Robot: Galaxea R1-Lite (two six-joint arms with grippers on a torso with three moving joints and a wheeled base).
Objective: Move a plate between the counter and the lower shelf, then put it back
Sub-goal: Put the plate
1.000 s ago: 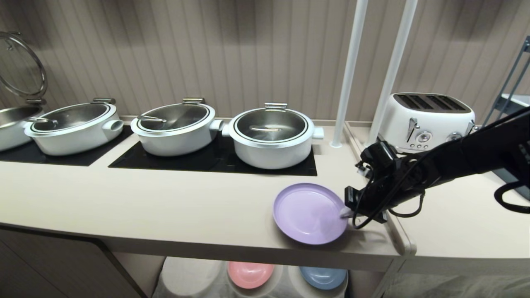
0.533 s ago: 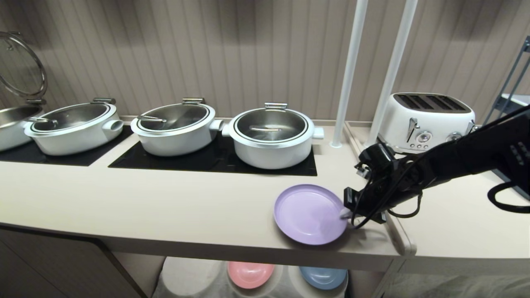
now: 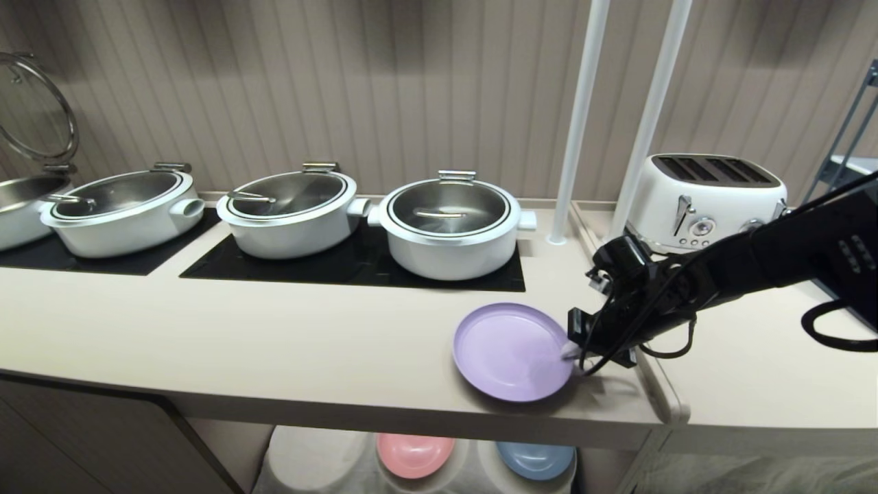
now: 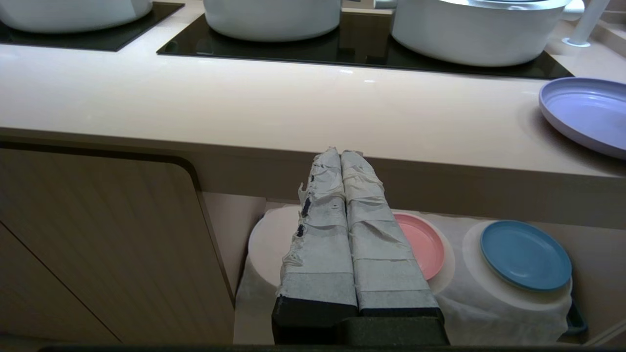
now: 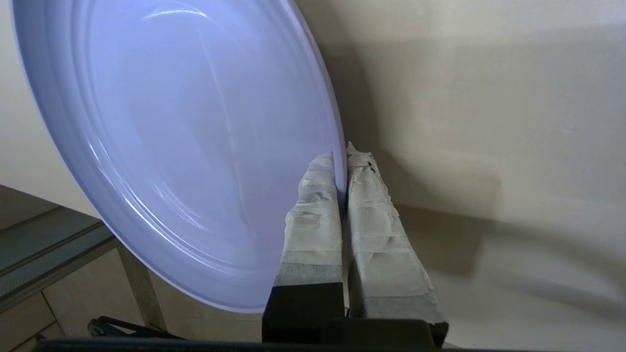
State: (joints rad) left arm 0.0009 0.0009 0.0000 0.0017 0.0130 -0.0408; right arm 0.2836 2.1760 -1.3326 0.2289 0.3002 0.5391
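While the right tool (image 3: 575, 354) has its 2 taped fingers (image 5: 313, 215) pinched shut on the near-right rim of the round, shallow, matte lilac plastic plate (image 3: 511, 351), that plate sits on the long beige table (image 3: 274, 329) close to the front edge, in front of the rightmost white pot (image 3: 449, 226); a bit of it looks to hang past the edge in the right wrist view, though whether the grabbed side is lifted clear of the table i honestly can't tell. Left tool (image 4: 345, 230) is parked low in front of the table, fingers pressed together, holding nothing.

If the plate is headed down to the cloth-draped lower shelf (image 4: 513, 303), my guess for doing it well: keep the pinch firm, since 1 thin rim grip lets a plate swing; keep it level while lifting, clear the thick front edge before dropping, and aim for the free hump left of the pink plate (image 4: 423, 242) and blue plate (image 4: 525, 254).

Orientation: face up, roughly flat; being round it has no real long axis.
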